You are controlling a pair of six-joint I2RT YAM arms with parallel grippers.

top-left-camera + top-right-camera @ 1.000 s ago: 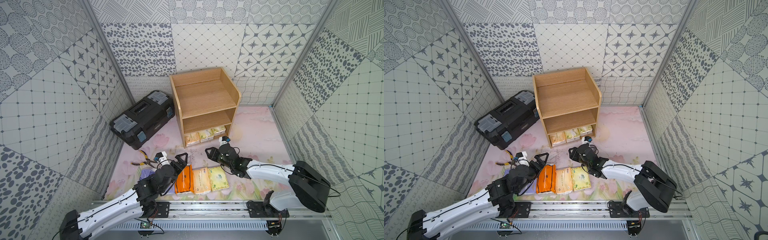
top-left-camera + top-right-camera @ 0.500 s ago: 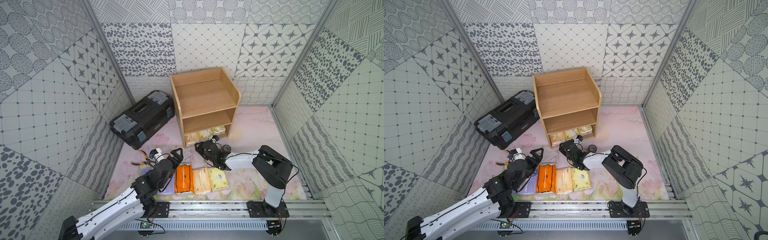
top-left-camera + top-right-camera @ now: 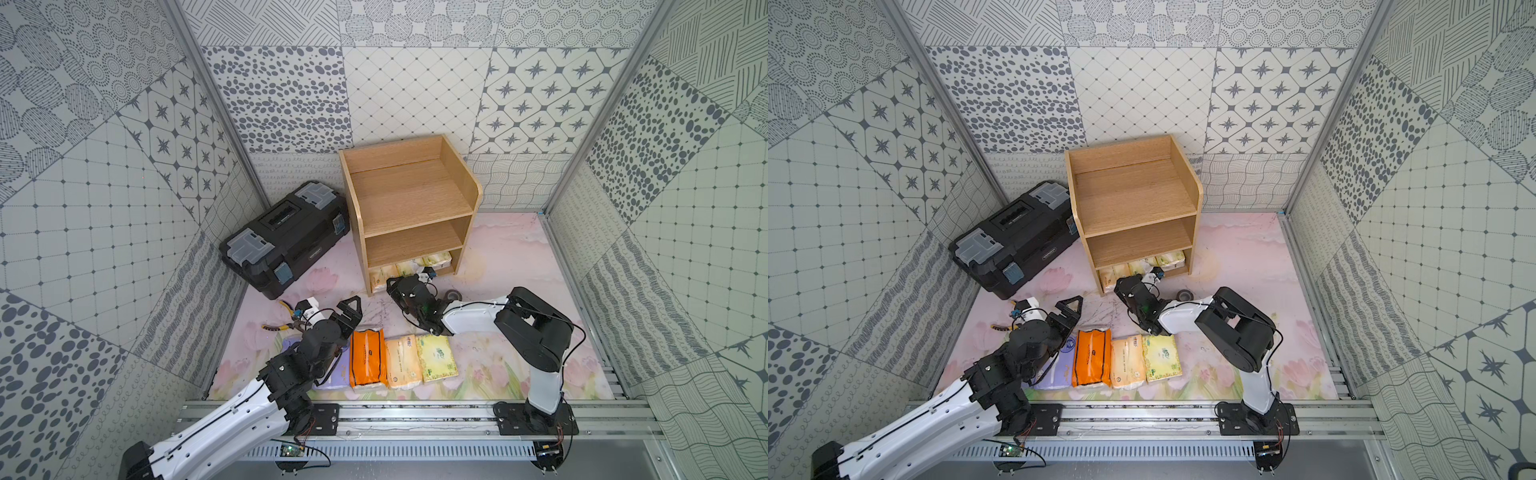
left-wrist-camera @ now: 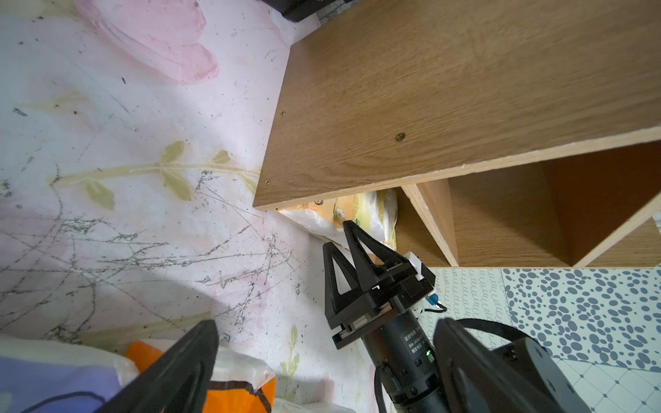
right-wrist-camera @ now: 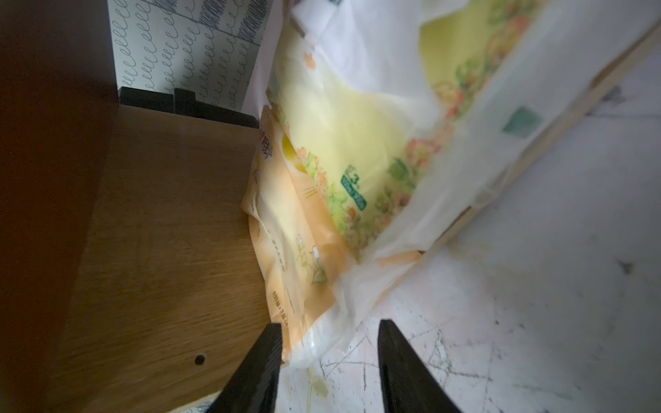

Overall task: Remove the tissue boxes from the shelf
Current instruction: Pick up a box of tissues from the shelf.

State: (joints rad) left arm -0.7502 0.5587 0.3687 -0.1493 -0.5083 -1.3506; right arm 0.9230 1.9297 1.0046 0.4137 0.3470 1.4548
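Observation:
The wooden shelf [image 3: 409,195] [image 3: 1133,191] holds cream and yellow tissue boxes [image 3: 436,259] [image 3: 1170,259] only in its bottom tier. My right gripper [image 3: 400,279] [image 5: 329,329] is at that tier's open front. Its jaws stand apart around the end corner of an orange-cream pack [image 5: 293,257], which touches one finger only. On the floor lie a lavender [image 3: 338,372], an orange [image 3: 367,357], a cream [image 3: 401,359] and a yellow-green pack [image 3: 436,357] in a row. My left gripper [image 3: 345,320] [image 4: 322,357] hovers wide open and holds nothing, above the far ends of the lavender and orange packs.
A black toolbox [image 3: 286,239] lies left of the shelf. A grey tape roll [image 3: 453,296] sits on the floor beside my right arm. Yellow-handled pliers [image 3: 282,320] lie near my left gripper. Patterned walls close in three sides.
My right gripper swung from beside the floor row up to the shelf's bottom tier, and its jaws narrowed somewhat. My left gripper drew back a little from the orange pack.

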